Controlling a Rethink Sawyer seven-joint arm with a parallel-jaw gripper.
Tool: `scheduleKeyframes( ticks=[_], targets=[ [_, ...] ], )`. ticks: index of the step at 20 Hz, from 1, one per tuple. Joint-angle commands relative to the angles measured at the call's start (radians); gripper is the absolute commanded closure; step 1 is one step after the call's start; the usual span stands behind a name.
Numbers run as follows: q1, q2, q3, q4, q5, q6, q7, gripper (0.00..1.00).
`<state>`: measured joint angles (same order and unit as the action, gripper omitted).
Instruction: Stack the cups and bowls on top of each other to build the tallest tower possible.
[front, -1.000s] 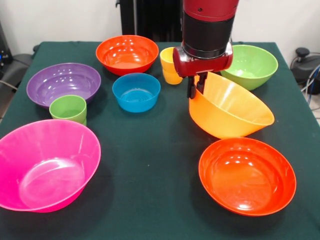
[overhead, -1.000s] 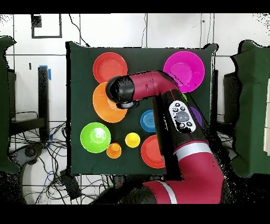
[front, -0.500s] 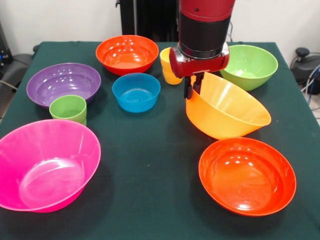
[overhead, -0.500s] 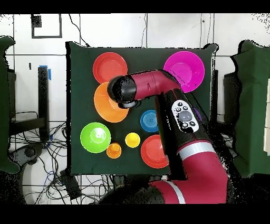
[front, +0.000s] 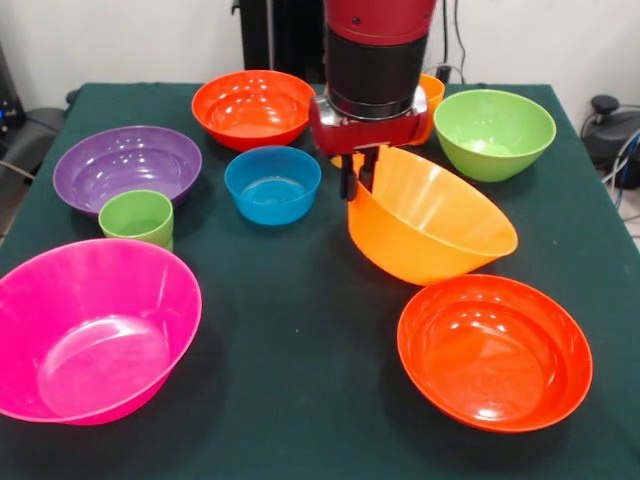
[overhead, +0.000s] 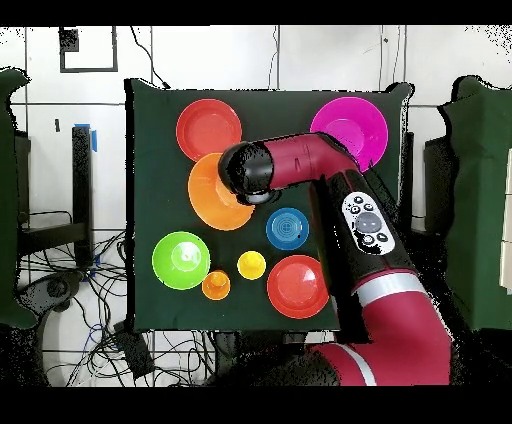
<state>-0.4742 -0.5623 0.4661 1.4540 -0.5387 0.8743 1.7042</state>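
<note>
Carrying the light orange bowl (front: 430, 222) by its left rim, the gripper (front: 358, 180) pinches it tilted above the table, left of the lime bowl (front: 495, 132). From overhead, it hangs between both red-orange bowls; next, I judge, set it down level as base.

Your gripper (front: 358, 172) with the tilted light orange bowl (front: 428, 218) moved toward table centre, nearer the blue bowl (front: 272, 183).

Glossy plastic bowls (front: 430, 220) (matt cloth (front: 300, 300))
</note>
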Motion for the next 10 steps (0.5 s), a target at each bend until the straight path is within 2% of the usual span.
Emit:
scheduleKeyframes(
  ticks=[1,10],
  targets=[
    [-0.033,0.029,0.04,0.019,-0.086,0.047,-0.286,1.0],
    [-0.057,0.033,0.041,0.015,-0.101,0.046,-0.282,1.0]
  ],
)
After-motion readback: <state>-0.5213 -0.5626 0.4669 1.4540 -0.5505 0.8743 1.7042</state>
